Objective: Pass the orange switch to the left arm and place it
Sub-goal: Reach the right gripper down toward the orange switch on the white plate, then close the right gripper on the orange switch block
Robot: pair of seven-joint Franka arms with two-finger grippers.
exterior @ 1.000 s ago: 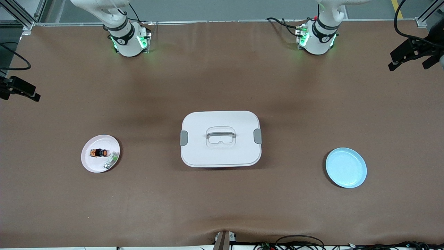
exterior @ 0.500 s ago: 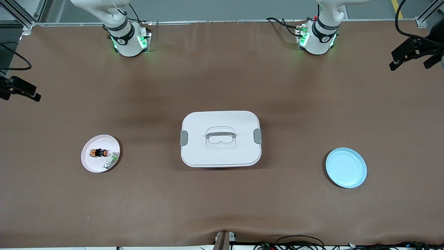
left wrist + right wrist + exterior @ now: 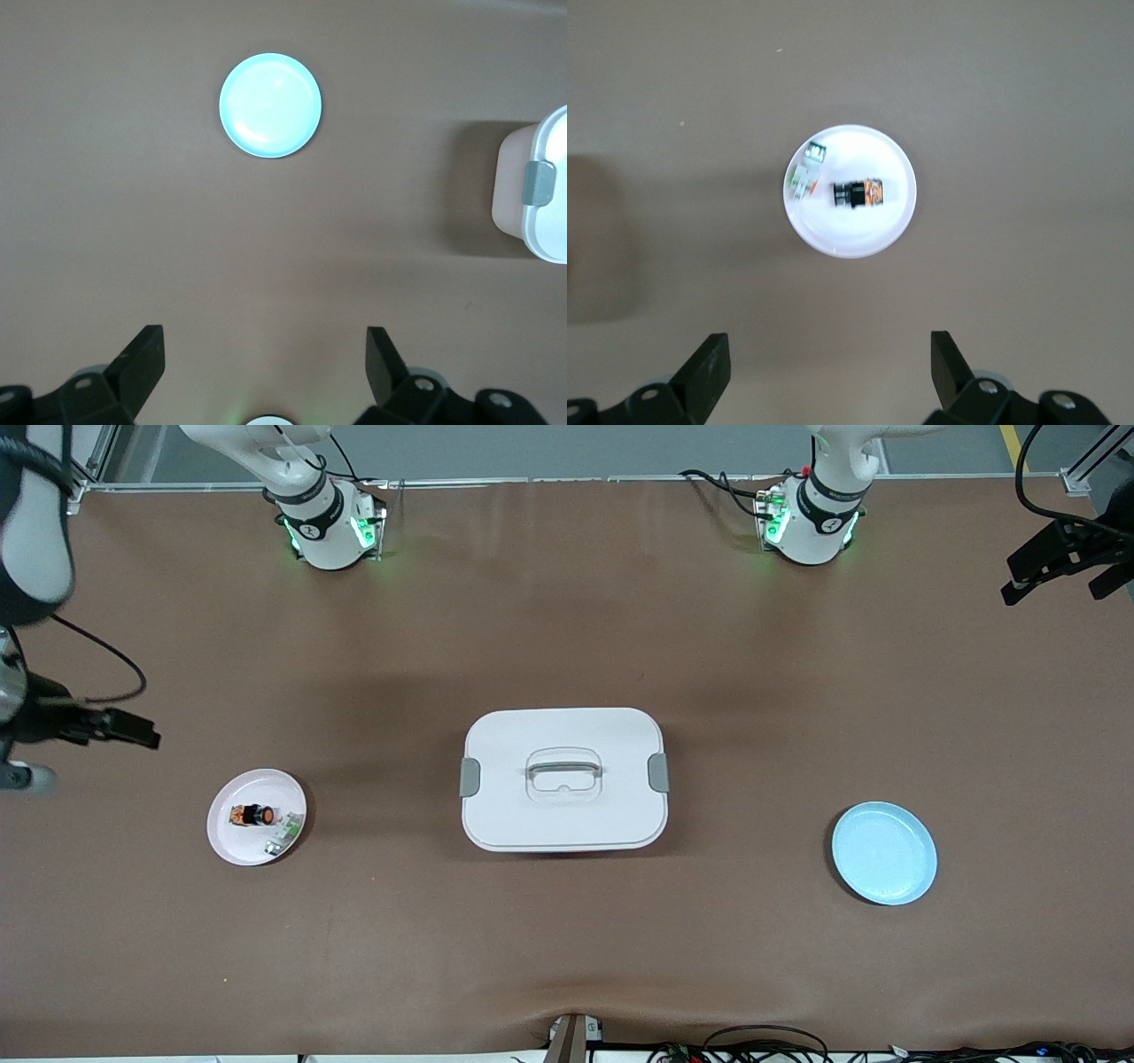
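Observation:
The orange switch [image 3: 252, 814] [image 3: 859, 192] lies on its side on a small pink plate [image 3: 221, 841] [image 3: 850, 237] toward the right arm's end of the table. My right gripper [image 3: 828, 354] hangs high over the table beside that plate, open and empty. The white lidded box [image 3: 563, 815] [image 3: 545, 221] sits in the middle of the table, lid on and latches down. At the left arm's end of the table my left gripper [image 3: 264, 350] [image 3: 1054, 592] hangs high, open and holding nothing.
A small white-and-green component [image 3: 283, 834] [image 3: 804, 177] shares the pink plate with the switch. An empty blue plate [image 3: 884, 853] [image 3: 270, 104] lies toward the left arm's end. Cables run along the table edge nearest the front camera.
The right arm has swung its hand closer to the pink plate, with more of the arm now showing. The left gripper has drifted slightly toward the table's end. Nothing on the table moved.

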